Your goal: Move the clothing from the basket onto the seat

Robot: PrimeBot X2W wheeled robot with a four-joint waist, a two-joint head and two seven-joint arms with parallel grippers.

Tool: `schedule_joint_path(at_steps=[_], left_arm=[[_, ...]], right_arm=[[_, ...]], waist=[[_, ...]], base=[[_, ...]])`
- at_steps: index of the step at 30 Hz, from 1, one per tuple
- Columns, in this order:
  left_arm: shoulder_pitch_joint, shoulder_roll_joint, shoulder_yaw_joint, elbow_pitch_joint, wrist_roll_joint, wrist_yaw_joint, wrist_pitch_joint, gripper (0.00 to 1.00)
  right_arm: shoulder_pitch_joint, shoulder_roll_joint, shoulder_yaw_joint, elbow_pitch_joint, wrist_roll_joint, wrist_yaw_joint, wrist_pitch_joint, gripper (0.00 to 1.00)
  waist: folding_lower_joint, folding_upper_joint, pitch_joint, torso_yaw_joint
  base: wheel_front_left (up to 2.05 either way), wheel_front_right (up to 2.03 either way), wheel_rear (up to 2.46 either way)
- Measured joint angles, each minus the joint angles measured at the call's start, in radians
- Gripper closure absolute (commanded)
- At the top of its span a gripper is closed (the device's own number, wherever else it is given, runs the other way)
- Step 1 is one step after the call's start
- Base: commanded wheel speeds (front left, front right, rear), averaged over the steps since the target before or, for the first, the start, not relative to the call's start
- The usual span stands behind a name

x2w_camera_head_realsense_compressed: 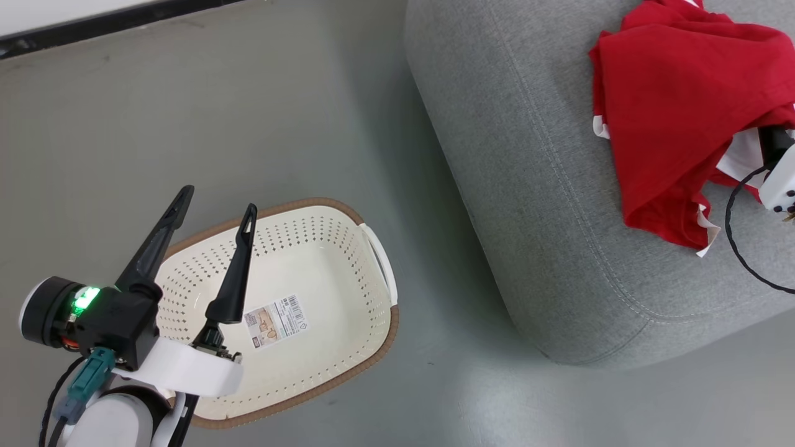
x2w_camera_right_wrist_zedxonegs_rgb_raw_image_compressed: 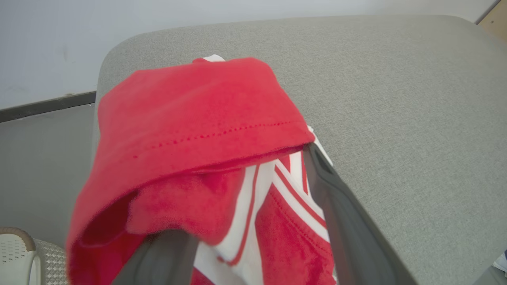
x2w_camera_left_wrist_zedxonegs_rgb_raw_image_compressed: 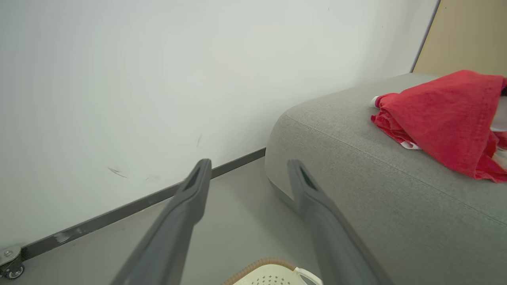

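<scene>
Jaws of the robot's right gripper (x2w_camera_right_wrist_zedxonegs_rgb_raw_image_compressed: 253, 158) stand wide over the large light grey upholstered seat (x2w_camera_head_realsense_compressed: 528, 186), where the bright red, white-striped soft clothing (x2w_camera_head_realsense_compressed: 677, 112) is draped across both long dark fingers (x2w_camera_right_wrist_zedxonegs_rgb_raw_image_compressed: 348, 221). A red hem hides one fingertip, and the fabric hangs loose across the gap. The clothing lies in a crumpled heap on top of the seat, set in from its stitched, rounded edge.

To the robot's left, the left gripper (x2w_camera_head_realsense_compressed: 218, 200) hangs with its jaws wide and nothing between them, above the cream-white perforated plastic basket (x2w_camera_head_realsense_compressed: 323, 248) with the brown rim. The basket sits on the grey floor (x2w_camera_head_realsense_compressed: 186, 112), near the seat but apart from it, and the paper label (x2w_camera_head_realsense_compressed: 276, 321) on its bottom is in plain sight. From the left wrist, the fingers point toward a white wall (x2w_camera_left_wrist_zedxonegs_rgb_raw_image_compressed: 158, 79) and its dark skirting strip (x2w_camera_left_wrist_zedxonegs_rgb_raw_image_compressed: 130, 208).
</scene>
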Motion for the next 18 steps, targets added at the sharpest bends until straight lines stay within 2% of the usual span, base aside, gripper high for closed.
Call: schedule_joint_path(at_steps=[18], left_arm=[[0.001,-0.033,0.022,0.062,-0.019,0.02,-0.064,0.0]], right_arm=[[0.137,-0.038,0.093,-0.133,0.131,0.0,0.006,0.0]], waist=[[0.0,0.0,-0.042,-0.042]], base=[[0.0,0.0,0.0]])
